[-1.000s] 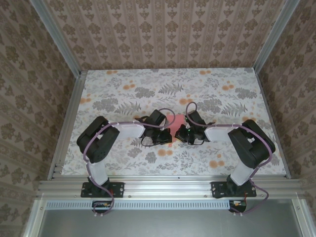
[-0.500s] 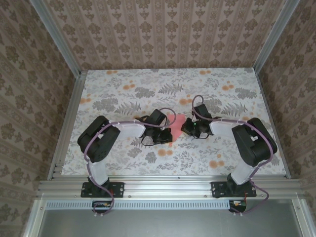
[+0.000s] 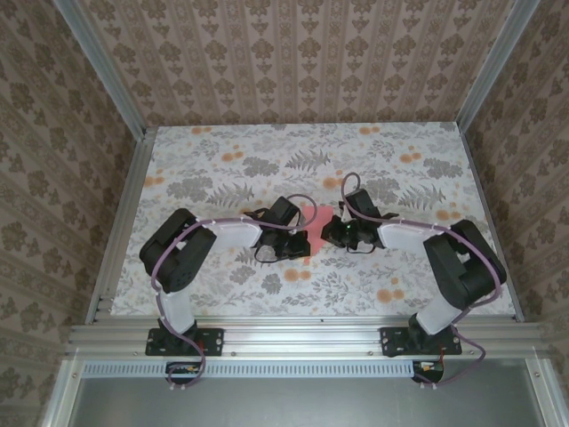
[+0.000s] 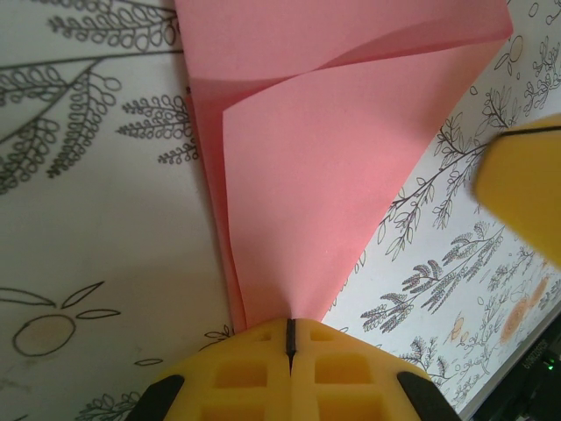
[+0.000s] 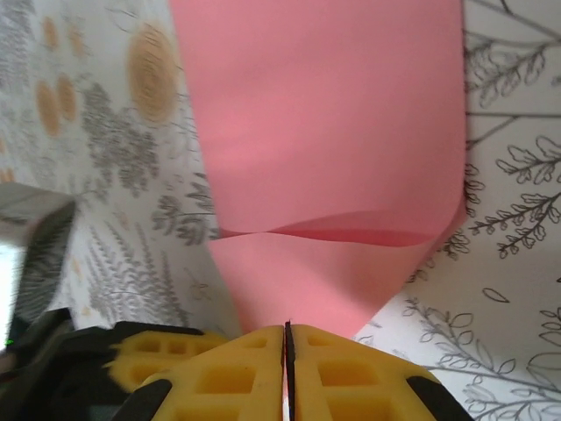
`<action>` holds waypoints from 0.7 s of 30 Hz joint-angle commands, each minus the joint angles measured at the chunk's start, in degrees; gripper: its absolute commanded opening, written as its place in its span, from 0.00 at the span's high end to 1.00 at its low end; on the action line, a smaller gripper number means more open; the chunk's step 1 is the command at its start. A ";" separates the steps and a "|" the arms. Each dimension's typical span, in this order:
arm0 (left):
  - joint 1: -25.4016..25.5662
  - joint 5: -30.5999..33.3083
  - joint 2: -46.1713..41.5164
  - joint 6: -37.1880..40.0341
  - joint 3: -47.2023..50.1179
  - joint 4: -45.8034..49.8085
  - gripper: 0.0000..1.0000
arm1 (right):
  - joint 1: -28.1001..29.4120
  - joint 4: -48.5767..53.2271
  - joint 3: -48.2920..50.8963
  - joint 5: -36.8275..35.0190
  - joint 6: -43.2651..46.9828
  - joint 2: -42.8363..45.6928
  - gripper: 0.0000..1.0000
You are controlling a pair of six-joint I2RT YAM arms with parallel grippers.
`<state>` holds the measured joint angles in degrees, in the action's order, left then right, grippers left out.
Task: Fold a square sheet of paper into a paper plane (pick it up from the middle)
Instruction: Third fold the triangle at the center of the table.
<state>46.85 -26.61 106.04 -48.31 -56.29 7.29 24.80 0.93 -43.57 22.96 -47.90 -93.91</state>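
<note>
The pink-red paper [image 3: 310, 216] lies mid-table between both grippers, partly folded, with a raised flap and curved crease [image 4: 351, 132]. In the left wrist view my left gripper [image 4: 289, 323] is shut, and the paper's tapering corner is pinched between its yellow fingers. In the right wrist view my right gripper [image 5: 287, 329] is slightly open above the opposite edge of the paper [image 5: 324, 132]. From above, the left gripper [image 3: 304, 237] and right gripper [image 3: 328, 230] sit close together on either side of the sheet. The right gripper's yellow finger [image 4: 524, 189] shows blurred in the left wrist view.
The tabletop [image 3: 222, 169] has a grey leaf print with orange flowers [image 3: 389, 292]. Patterned walls and aluminium rails [image 3: 484, 62] enclose it on three sides. Both arms fold inward from their bases at the near edge.
The right arm has stretched out flatter and its gripper shifted a little up and toward the paper's right edge. The left arm has stayed still.
</note>
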 commanded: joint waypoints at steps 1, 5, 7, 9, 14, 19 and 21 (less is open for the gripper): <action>0.08 3.76 2.07 0.50 1.97 7.99 0.99 | 0.10 2.62 -2.87 0.90 1.13 -3.09 0.89; 0.05 3.76 2.15 1.26 1.81 9.02 0.99 | -0.76 3.68 -4.74 0.38 2.07 -5.84 0.90; 0.08 3.92 2.22 1.89 1.72 9.99 0.99 | -1.77 4.08 -5.16 -0.60 2.54 -6.69 0.90; 0.03 3.94 2.47 2.50 1.79 10.88 0.99 | -2.67 5.05 -5.93 -1.30 2.91 -8.02 0.90; -0.06 4.28 2.75 3.45 2.26 12.07 0.99 | -4.70 6.02 -7.38 -3.07 3.57 -10.78 0.90; -0.16 4.64 2.77 3.67 2.70 12.21 0.99 | -7.39 5.14 -7.31 -3.98 4.63 -11.17 0.90; -0.14 4.70 2.85 3.67 2.82 12.22 0.99 | -8.56 4.78 -7.24 -3.80 5.08 -10.95 0.90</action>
<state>46.85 -26.37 106.04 -46.35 -56.29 7.70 20.16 5.37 -50.33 27.92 -44.62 -102.94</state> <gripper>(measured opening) 0.049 0.097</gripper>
